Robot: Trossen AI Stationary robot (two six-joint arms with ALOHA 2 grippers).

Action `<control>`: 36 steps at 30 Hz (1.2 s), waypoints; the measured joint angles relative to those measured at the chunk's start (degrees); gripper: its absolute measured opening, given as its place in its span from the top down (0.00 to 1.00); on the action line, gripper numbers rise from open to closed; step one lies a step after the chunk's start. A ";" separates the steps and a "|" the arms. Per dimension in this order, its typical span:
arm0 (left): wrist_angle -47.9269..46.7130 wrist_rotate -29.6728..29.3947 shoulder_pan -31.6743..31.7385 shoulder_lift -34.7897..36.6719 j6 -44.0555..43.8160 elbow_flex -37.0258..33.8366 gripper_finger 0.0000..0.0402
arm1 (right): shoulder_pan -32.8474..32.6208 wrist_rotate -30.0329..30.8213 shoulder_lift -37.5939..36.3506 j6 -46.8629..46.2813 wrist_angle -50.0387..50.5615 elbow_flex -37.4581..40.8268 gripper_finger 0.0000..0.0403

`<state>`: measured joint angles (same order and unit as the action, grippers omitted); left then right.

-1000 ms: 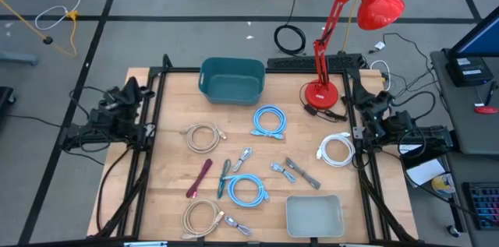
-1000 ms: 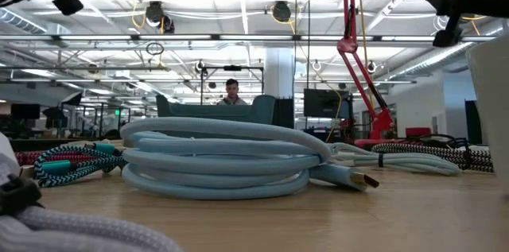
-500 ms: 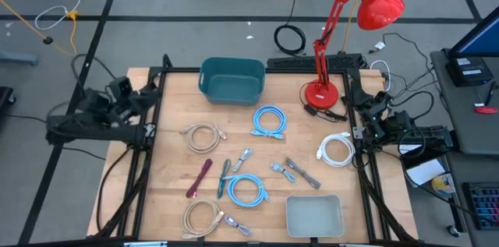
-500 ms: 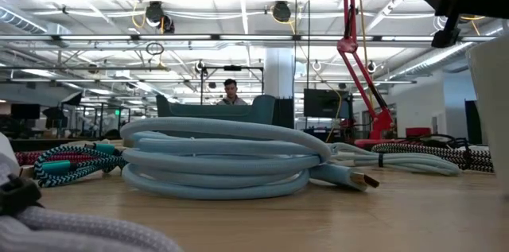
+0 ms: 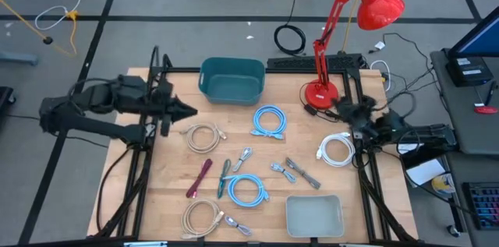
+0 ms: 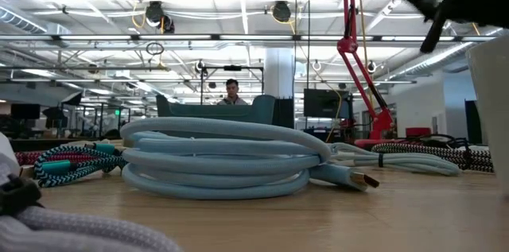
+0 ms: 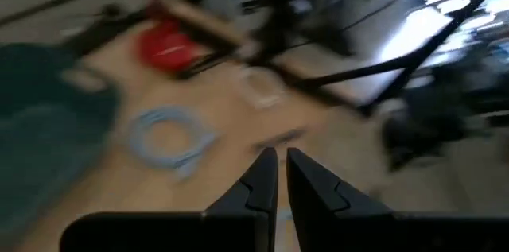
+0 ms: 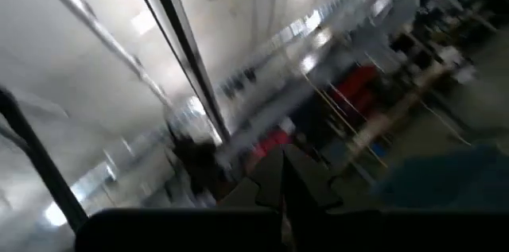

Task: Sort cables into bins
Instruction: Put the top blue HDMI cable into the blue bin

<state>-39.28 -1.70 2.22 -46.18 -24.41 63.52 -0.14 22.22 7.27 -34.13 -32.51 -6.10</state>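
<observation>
Sorting has, by my judgement, not begun: the deep dark teal plastic tub (image 5: 231, 80) at twelve o'clock and the shallow pale grey plastic tray (image 5: 314, 215) at five both look empty. Light blue (image 5: 269, 121), beige (image 5: 202, 135) and white (image 5: 337, 150) cable coils lie on the wooden worktop (image 5: 168, 177). The left tool (image 5: 187, 110), nearly shut and empty, hovers near the beige coil; the right tool (image 5: 341, 111), shut and empty, hangs at three o'clock. No legible writing.
</observation>
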 joint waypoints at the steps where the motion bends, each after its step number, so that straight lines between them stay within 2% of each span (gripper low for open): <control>1: -3.03 -2.64 0.21 -0.45 0.06 1.12 0.92 | 0.00 -0.73 2.01 1.00 1.87 -2.06 1.00; 4: -8.52 -6.81 1.13 -0.76 -0.33 2.52 0.92 | -0.04 -4.24 8.48 4.46 5.35 -11.29 1.00; 9: -9.20 -6.90 1.88 0.63 -2.62 2.57 0.92 | -1.30 -6.09 22.59 11.27 19.78 -27.55 1.00; 13: -13.09 -6.86 1.84 0.43 -3.39 2.48 0.92 | -2.50 -6.30 31.33 15.74 24.80 -34.90 1.00; 17: -16.85 -6.91 1.86 0.13 -6.05 -0.29 0.92 | -2.62 -7.57 37.55 16.73 26.43 -35.79 1.00; 22: -16.87 -6.90 1.23 0.16 -8.85 -5.35 0.92 | -2.46 -7.49 42.80 12.89 31.37 -35.85 1.00; 29: -12.89 -5.81 -0.19 0.12 -12.11 -11.98 0.92 | 0.40 -7.52 48.15 -0.05 40.82 -35.89 0.99; 33: -9.75 -5.75 -1.10 0.15 -13.16 -13.92 0.92 | 2.62 -9.55 51.19 -5.29 48.30 -35.89 0.93; 36: -9.16 -5.75 -1.40 0.12 -13.21 -13.98 0.92 | 4.67 -13.42 54.26 -7.18 49.44 -35.89 0.85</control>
<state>-48.44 -7.44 0.82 -46.06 -37.63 49.54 4.53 8.80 61.53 -41.31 16.92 -42.00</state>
